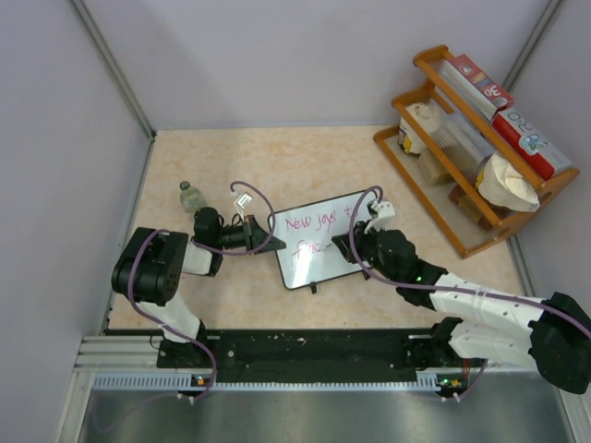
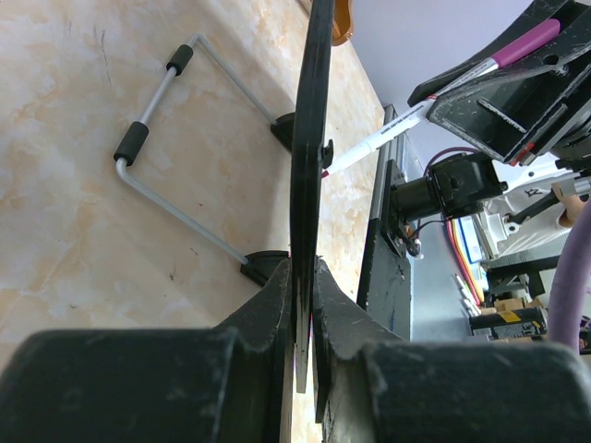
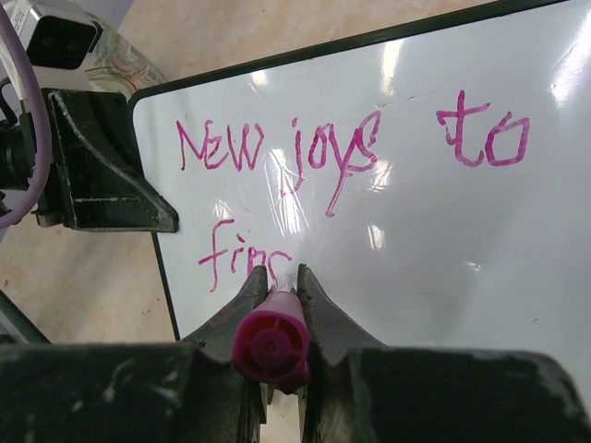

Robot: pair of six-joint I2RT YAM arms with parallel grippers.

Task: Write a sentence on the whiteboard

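The whiteboard (image 1: pixel 314 266) stands tilted at mid-table on a wire stand (image 2: pixel 164 138). The sentence (image 1: pixel 314 224) is in pink marker; in the right wrist view it reads "New joys to" (image 3: pixel 277 152) over "fin" plus a part letter (image 3: pixel 242 258). My left gripper (image 1: pixel 268 233) is shut on the board's left edge, which shows edge-on in its wrist view (image 2: pixel 311 138) between the fingers (image 2: pixel 268 305). My right gripper (image 1: pixel 343 245) is shut on a pink-capped marker (image 3: pixel 270 346), its tip touching the board at the end of the second line. The marker also shows in the left wrist view (image 2: pixel 397 129).
A wooden rack (image 1: pixel 434 157) with boxes and bags stands at the back right. A small bottle (image 1: pixel 191 196) stands left of the board, behind my left arm. Walls close in the table at the left and back. A black rail (image 1: pixel 305 351) runs along the front edge.
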